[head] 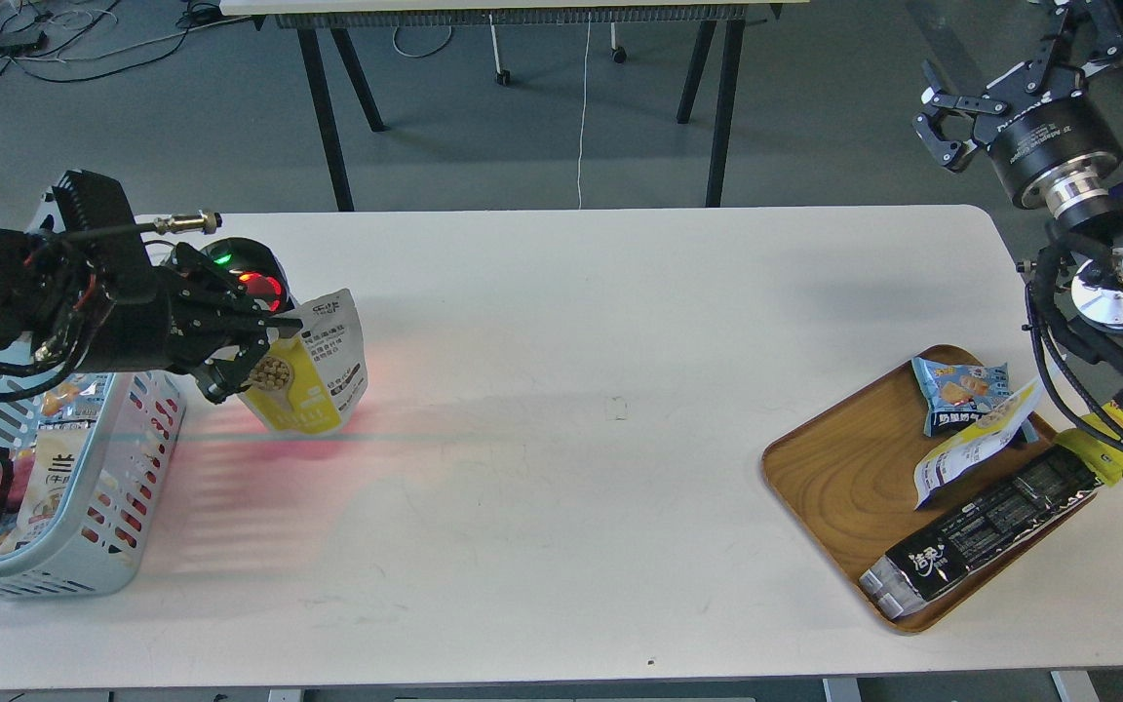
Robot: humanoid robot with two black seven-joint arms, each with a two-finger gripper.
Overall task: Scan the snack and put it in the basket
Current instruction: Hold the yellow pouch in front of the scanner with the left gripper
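My left gripper (248, 346) is shut on the snack (313, 366), a small pouch with a yellow lower front, a round bean picture and a white printed top. It holds the pouch above the table, just right of the basket (113, 487) and in front of a black scanner (242, 273) with red and green lights. The pale blue slotted basket stands at the table's left edge with several packs inside. My right gripper (951, 132) is open and empty, raised beyond the table's far right corner.
A wooden tray (834, 478) at the right holds a blue snack pack (961, 390), a flat white-and-yellow pouch (971, 444) and a long black packet (981, 531). Red scanner light falls on the table beside the basket. A second table's legs stand behind.
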